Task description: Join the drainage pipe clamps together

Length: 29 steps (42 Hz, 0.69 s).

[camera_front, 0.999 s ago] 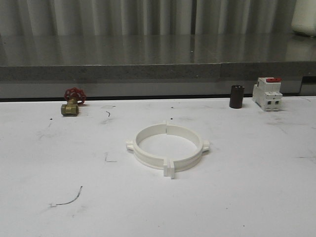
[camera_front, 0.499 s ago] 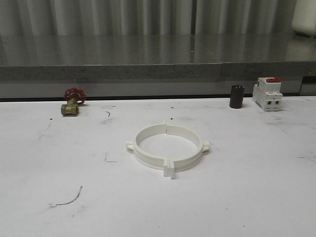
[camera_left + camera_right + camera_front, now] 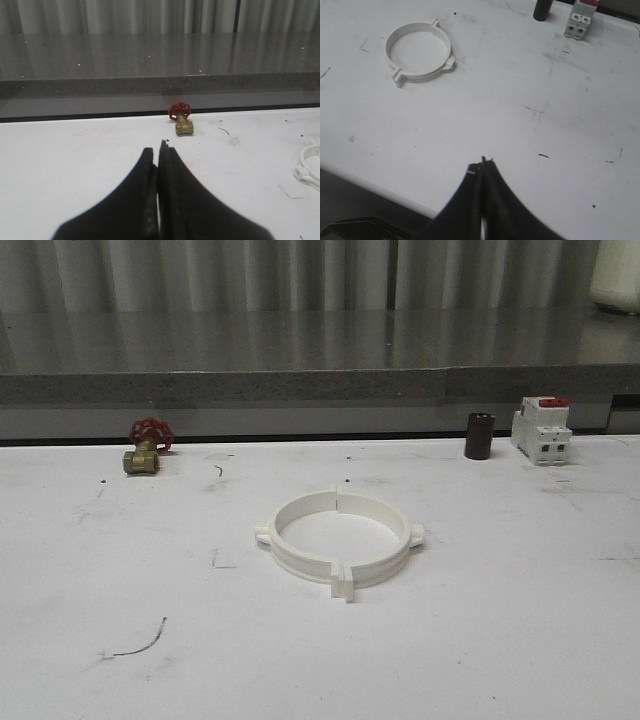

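The two white drainage pipe clamps lie on the table's middle, set end to end as one ring with their flat tabs meeting at the near and far sides. The same ring shows in the right wrist view, and one edge of it in the left wrist view. My left gripper is shut with nothing between its black fingers, above bare table and well away from the ring. My right gripper is also shut and empty, near the table's front edge, far from the ring.
A brass valve with a red handwheel stands at the back left. A dark cylinder and a white breaker with a red switch stand at the back right. A grey ledge runs behind the white table.
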Motion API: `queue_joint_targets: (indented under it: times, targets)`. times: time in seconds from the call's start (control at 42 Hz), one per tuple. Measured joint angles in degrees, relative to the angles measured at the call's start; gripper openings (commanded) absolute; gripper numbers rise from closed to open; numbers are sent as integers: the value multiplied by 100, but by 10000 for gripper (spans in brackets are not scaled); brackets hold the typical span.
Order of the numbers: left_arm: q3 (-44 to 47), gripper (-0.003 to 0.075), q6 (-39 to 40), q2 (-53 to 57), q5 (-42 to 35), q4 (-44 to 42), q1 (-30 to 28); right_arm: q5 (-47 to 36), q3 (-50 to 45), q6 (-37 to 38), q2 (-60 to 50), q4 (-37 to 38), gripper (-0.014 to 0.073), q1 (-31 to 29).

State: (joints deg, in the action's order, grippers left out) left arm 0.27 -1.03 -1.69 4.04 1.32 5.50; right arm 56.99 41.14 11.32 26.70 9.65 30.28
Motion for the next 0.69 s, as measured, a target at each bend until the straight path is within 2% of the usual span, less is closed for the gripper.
queue_joint_targets:
  times: [0.69]
  targets:
    - [0,-20,0,201,16,29,-78,12,0,0,0,0,-68,0]
